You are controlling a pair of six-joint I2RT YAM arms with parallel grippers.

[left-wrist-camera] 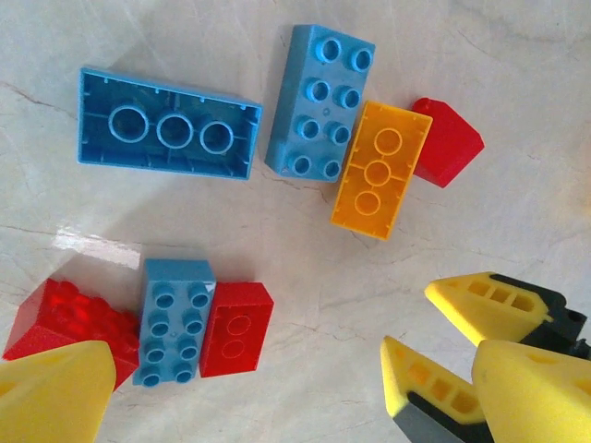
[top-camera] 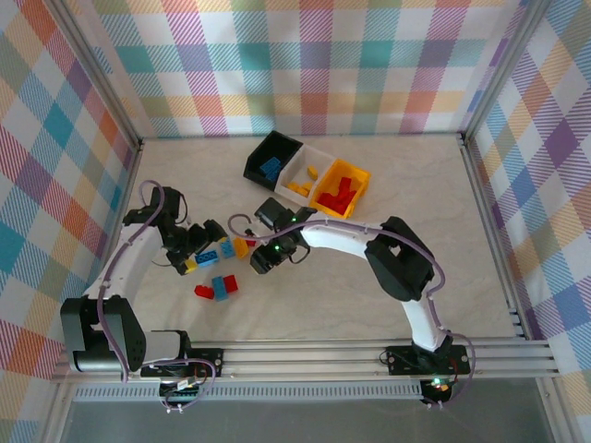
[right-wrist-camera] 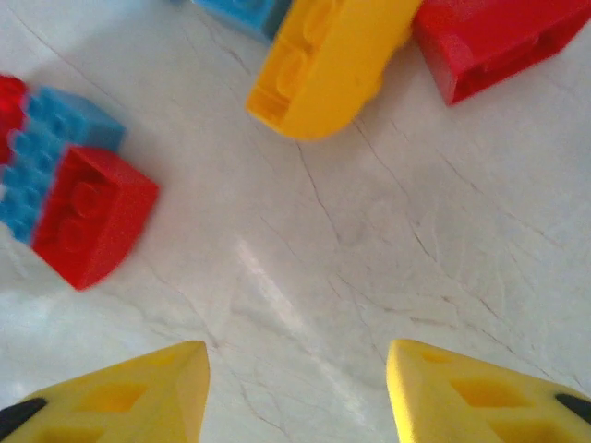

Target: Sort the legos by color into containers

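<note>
Loose legos lie on the table between my two grippers. In the left wrist view a long blue brick (left-wrist-camera: 166, 125) lies upside down beside a studded blue one (left-wrist-camera: 320, 101), a yellow brick (left-wrist-camera: 380, 169) and a red one (left-wrist-camera: 448, 140). Nearer lies a red-blue-red cluster (left-wrist-camera: 173, 318). My left gripper (left-wrist-camera: 295, 406) is open over the blue bricks. My right gripper (right-wrist-camera: 297, 369) is open too, with nothing between its fingers; ahead of it lie a yellow brick (right-wrist-camera: 323, 60) and red bricks (right-wrist-camera: 489, 37) (right-wrist-camera: 88, 217). The containers stand at the back: black (top-camera: 273, 155), white (top-camera: 307, 175), yellow-orange (top-camera: 342, 189).
The black bin holds blue bricks, the white one yellow bricks, the yellow-orange one red bricks. Both grippers (top-camera: 212, 247) (top-camera: 262, 261) hang close together over the pile. Checked walls ring the table, and a metal rail (top-camera: 369, 355) runs along the near edge.
</note>
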